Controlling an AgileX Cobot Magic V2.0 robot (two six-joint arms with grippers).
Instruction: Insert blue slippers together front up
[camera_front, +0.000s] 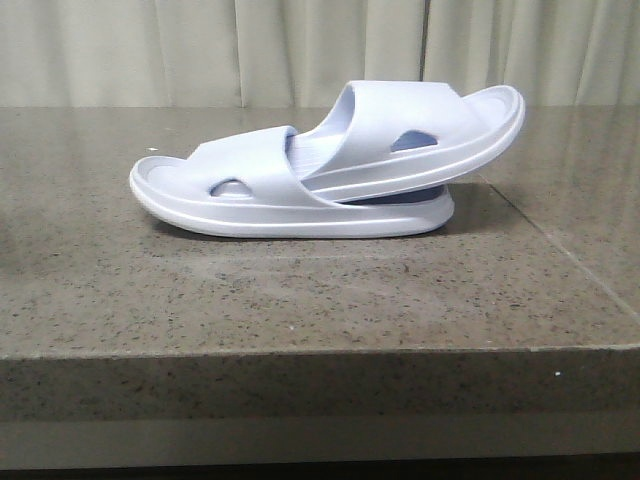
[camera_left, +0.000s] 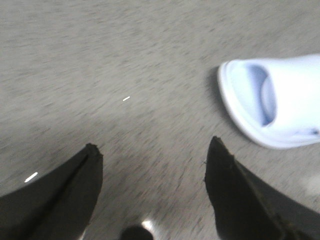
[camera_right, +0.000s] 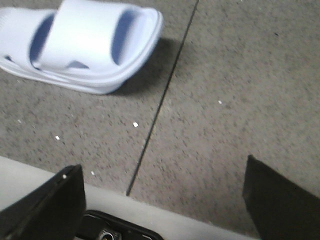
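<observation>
The two blue slippers rest nested on the speckled stone table (camera_front: 300, 300). The lower slipper (camera_front: 240, 195) lies flat with its toe to the left. The upper slipper (camera_front: 420, 130) is pushed under the lower one's strap and tilts up to the right. No gripper shows in the front view. In the left wrist view my left gripper (camera_left: 152, 150) is open over bare table, with the slipper's end (camera_left: 270, 105) apart from it. In the right wrist view my right gripper (camera_right: 162, 170) is open near the table's edge, and the slippers (camera_right: 82, 42) lie well beyond it.
A dark seam (camera_right: 160, 107) runs across the tabletop beside the slippers. The table's pale front edge (camera_right: 165, 212) and dark robot hardware (camera_right: 115, 230) show under the right gripper. Curtains (camera_front: 320, 50) hang behind the table.
</observation>
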